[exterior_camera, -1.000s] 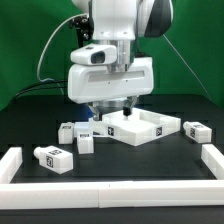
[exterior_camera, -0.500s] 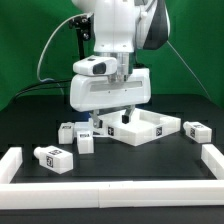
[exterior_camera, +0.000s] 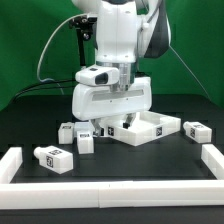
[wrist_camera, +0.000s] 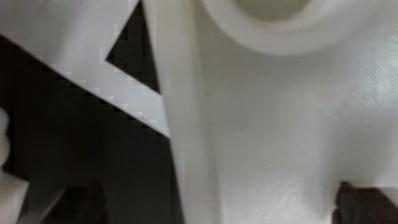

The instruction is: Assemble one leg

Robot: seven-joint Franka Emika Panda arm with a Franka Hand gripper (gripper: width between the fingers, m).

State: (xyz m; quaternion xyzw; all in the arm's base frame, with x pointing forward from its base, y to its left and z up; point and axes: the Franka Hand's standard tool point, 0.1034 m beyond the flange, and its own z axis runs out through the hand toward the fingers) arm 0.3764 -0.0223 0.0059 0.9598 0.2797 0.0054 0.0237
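The gripper (exterior_camera: 108, 122) hangs low over the square panel (exterior_camera: 150, 127), at its edge on the exterior view's left. The broad hand body sits above its fingertips, and the jaws are apart. The wrist view is a blurred white close-up. One leg (exterior_camera: 55, 156) lies near, toward the exterior view's left. Two similar pegs (exterior_camera: 70, 131) crowd beside the panel there, and another peg (exterior_camera: 197, 130) sits at its right.

White rails (exterior_camera: 110, 186), apparently bordering black table (exterior_camera: 130, 160)
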